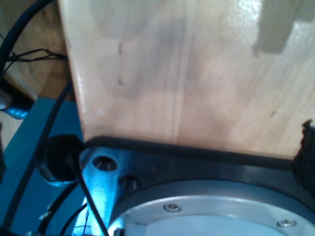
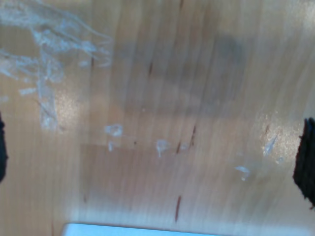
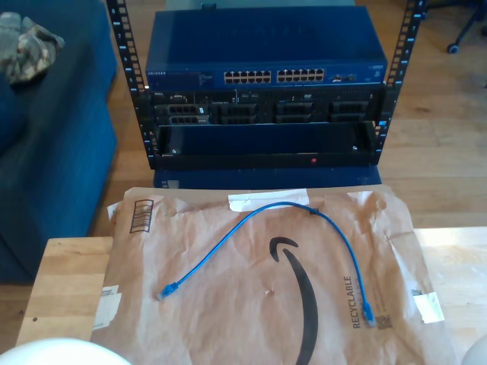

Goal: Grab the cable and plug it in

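Rack (image 3: 266, 99) stood at the far side in the exterior view, a blue switch (image 3: 266, 57) on top, its port row facing the camera. Wooden worktop (image 3: 65, 277) carried a flattened brown paper bag (image 3: 266, 304). Cable (image 3: 266, 209) lay on the bag in an arch, its crown toward the rack, both plugs pointing toward the camera, well apart. State of my first hand and my second hand: both open and empty.

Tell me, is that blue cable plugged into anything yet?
No. The cable lies loose on the brown paper, both plugs free.
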Action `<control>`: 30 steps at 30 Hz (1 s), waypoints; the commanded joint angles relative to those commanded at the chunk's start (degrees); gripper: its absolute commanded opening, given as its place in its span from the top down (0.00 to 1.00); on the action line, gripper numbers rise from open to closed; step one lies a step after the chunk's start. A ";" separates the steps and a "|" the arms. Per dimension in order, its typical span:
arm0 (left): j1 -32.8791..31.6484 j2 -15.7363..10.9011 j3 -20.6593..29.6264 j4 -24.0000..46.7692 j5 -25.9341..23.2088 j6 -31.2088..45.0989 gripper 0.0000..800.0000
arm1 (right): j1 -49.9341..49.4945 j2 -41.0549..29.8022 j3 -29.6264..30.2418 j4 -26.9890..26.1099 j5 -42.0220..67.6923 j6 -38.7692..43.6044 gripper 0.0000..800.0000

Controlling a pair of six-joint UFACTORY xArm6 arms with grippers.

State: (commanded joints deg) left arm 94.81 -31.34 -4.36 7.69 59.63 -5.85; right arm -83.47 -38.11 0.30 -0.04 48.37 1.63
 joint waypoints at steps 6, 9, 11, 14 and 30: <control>0.00 0.00 0.00 0.00 0.00 0.00 0.00 | 0.00 0.00 0.00 0.00 0.00 0.00 0.00; 0.00 0.00 0.00 0.00 0.00 0.00 0.00 | 0.00 0.00 0.00 0.00 0.00 0.00 0.00; 0.00 0.00 0.00 0.00 0.00 0.00 0.00 | 0.00 0.00 0.00 0.00 0.00 0.00 0.00; 0.00 0.00 0.00 0.00 0.00 0.00 0.00 | 0.00 0.00 0.00 0.00 0.00 0.00 0.00; 0.09 -0.09 -0.35 0.00 0.62 -0.18 0.00 | 0.09 -2.29 -0.97 0.09 0.97 0.53 0.00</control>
State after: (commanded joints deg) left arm 94.90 -31.43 -4.71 7.69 60.24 -6.02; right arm -83.38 -40.40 -0.67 0.04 49.34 2.15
